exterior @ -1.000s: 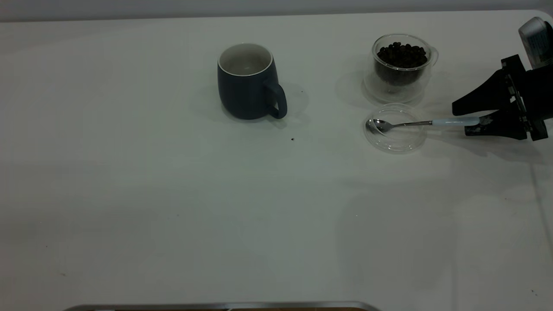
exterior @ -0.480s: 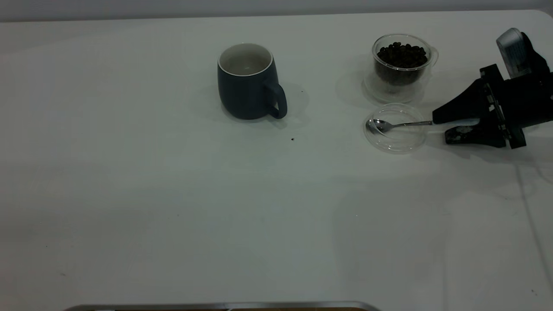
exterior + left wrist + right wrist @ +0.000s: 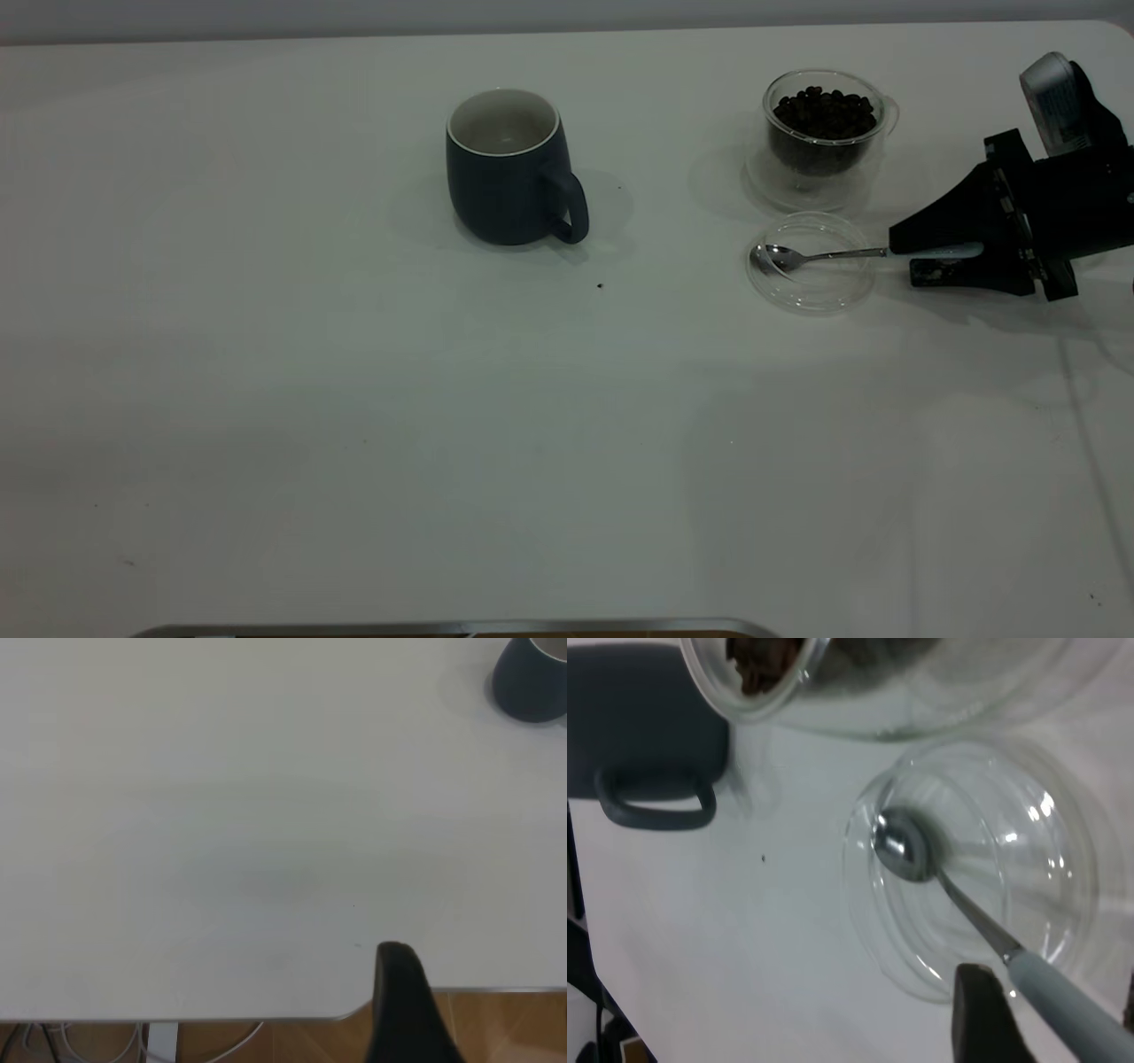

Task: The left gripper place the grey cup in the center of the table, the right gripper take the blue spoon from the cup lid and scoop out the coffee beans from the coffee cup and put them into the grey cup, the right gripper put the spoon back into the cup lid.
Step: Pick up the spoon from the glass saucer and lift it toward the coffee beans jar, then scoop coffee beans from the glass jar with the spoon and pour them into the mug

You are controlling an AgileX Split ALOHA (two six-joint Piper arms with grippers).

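Note:
The grey cup [image 3: 509,177] stands upright near the middle back of the table [image 3: 354,399], its handle toward the front right. The coffee cup [image 3: 824,133] with coffee beans [image 3: 824,111] stands at the back right. Just in front of it lies the cup lid [image 3: 811,288]. The blue spoon [image 3: 784,257] has its bowl resting in the lid and its handle pointing right. My right gripper [image 3: 904,257] is low over the table and closing on that handle [image 3: 1072,1010]. A dark part of my left gripper [image 3: 400,992] hangs over the table's near edge, far from the cup [image 3: 532,682].
A tiny dark speck [image 3: 600,285] lies on the table in front of the grey cup. A metal strip [image 3: 443,627] runs along the front edge. Past the table edge, the left wrist view shows wooden floor [image 3: 496,1028] and cables [image 3: 53,1036].
My right gripper slid left along the spoon handle, then its fingers narrowed onto it. The spoon, lid and both cups have not moved.

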